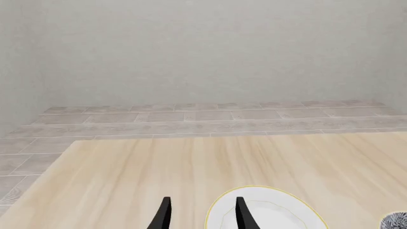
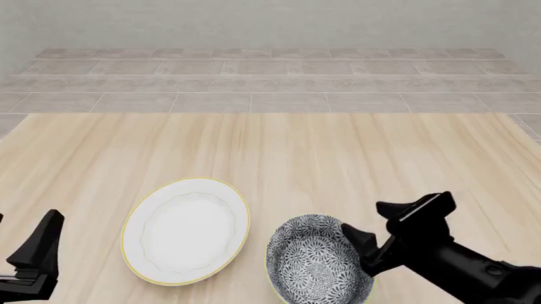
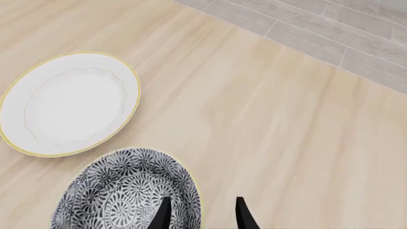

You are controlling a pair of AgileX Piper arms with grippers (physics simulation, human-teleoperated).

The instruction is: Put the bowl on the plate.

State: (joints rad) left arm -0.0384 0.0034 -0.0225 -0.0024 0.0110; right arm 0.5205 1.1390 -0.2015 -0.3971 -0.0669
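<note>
Bowl beside the plate, right arm at its rim.

The bowl (image 2: 320, 261) sat on the table (image 2: 338, 152) just right of the white plate (image 2: 186, 229), not on it. The right gripper (image 3: 200, 214) straddled its far-right rim, fingers spread, one inside and one outside. The left gripper (image 1: 202, 214) hung apart, fingers parted.
</note>
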